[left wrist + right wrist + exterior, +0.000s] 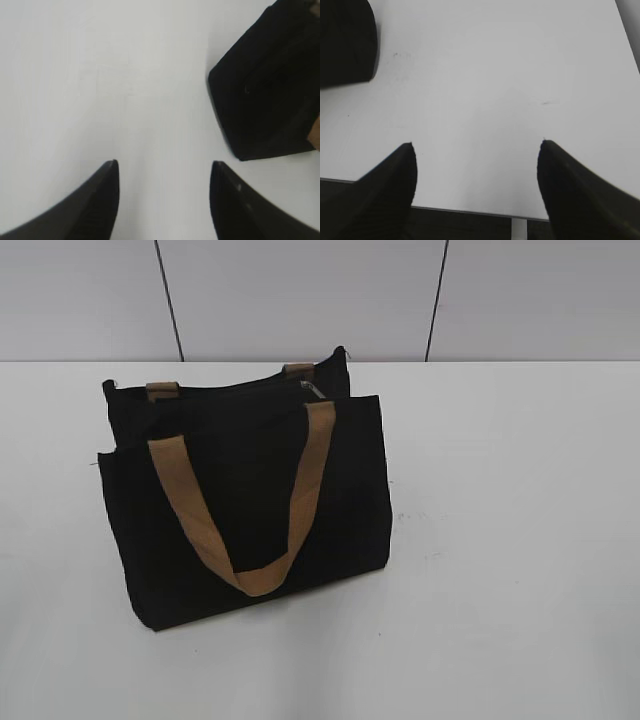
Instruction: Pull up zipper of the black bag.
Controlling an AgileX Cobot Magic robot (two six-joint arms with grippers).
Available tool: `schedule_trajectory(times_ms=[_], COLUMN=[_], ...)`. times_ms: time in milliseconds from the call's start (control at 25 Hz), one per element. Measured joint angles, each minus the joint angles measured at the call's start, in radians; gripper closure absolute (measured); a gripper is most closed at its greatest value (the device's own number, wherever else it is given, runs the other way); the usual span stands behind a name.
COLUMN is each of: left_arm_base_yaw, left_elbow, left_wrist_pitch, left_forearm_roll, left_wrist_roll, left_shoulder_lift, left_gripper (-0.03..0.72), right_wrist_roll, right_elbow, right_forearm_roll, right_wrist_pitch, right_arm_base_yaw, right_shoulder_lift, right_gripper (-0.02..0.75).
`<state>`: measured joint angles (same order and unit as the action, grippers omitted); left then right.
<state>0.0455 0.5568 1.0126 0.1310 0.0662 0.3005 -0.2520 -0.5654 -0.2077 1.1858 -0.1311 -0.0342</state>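
The black bag (pixel 250 490) stands upright on the white table, left of centre in the exterior view, with a tan handle (pixel 250 510) hanging down its front. The zipper (pixel 250 387) runs along its top edge, with the silver slider (pixel 312 389) near the right end. Neither arm shows in the exterior view. My left gripper (pixel 164 167) is open and empty over bare table; a corner of the bag (pixel 270 90) lies to its upper right. My right gripper (pixel 476 145) is open and empty over the table's front edge; a bag corner (pixel 345 40) shows at upper left.
The white table (pixel 500 540) spreads to the right of and in front of the bag. A grey panelled wall (pixel 300 290) stands behind it. The table's front edge (pixel 470 211) shows in the right wrist view.
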Motion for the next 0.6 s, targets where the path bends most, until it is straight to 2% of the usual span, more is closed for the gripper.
schedule_trajectory(times_ms=[160, 360, 600], left_arm_base_yaw=[0.0, 0.0, 0.0], left_elbow=[-0.018, -0.027, -0.027], left_wrist_pitch=[0.042, 0.05, 0.051], left_forearm_roll=[0.001, 0.003, 0.005], left_wrist_roll=[0.049, 0.055, 0.046], left_shoulder_lift=[-0.149, -0.294, -0.31], left_gripper=[0.271, 0.274, 0.282], right_wrist_roll=[0.002, -0.018, -0.029], right_elbow=[0.045, 0.073, 0.077], right_forearm_roll=[-0.015, -0.021, -0.027], right_wrist_pitch=[-0.001, -0.056, -0.073], right_arm_base_yaw=[0.0, 0.0, 0.0], right_shoulder_lift=[0.041, 0.041, 0.041], right_gripper=[0.159, 0.159, 0.159])
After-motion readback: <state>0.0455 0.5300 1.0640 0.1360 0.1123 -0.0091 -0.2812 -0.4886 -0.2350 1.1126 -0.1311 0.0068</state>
